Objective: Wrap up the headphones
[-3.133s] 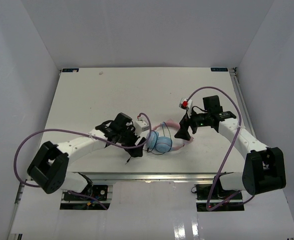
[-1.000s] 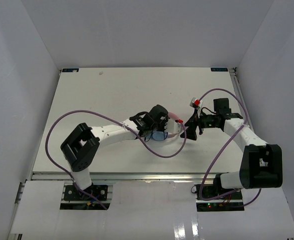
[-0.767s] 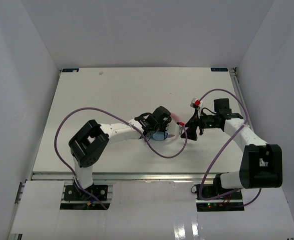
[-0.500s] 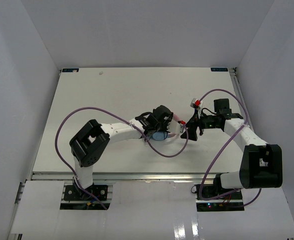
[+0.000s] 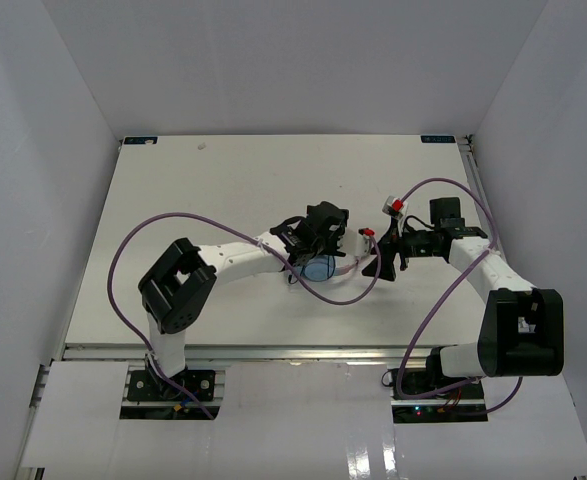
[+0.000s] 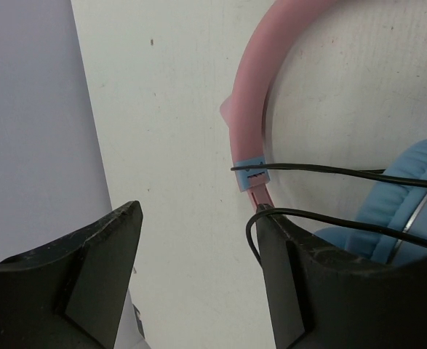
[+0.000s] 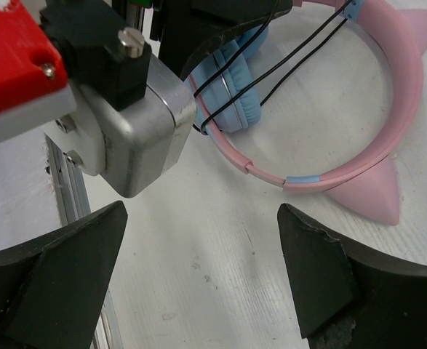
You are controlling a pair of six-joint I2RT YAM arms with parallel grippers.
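Overhead view: the headphones (image 5: 322, 267) lie on the white table (image 5: 173, 200) a little right of centre and towards its near edge. The left arm reaches across from the near left, so that the left gripper (image 6: 197, 214) hangs directly over them. The right gripper (image 7: 202, 214) stands just to their right. Left wrist view: the two dark fingers (image 6: 89, 269) are spread wide with bare table between them. The pink headband (image 6: 246, 109) curves along the right-hand finger, and a light blue earcup (image 6: 417, 182) shows at the right edge. The thin black cord (image 6: 329, 171) passes twice across the headband and earcup. One pass ends in a small loop at the tip of the right-hand finger; whether it rests on that finger cannot be told. Right wrist view: this gripper's fingers are likewise parted and hold nothing. The headband lies flat on the table beyond them, bearing two pointed pink ears (image 7: 377, 193), with two strands of cord drawn across its arc. The left gripper's metal body stands over the earcups at the left.
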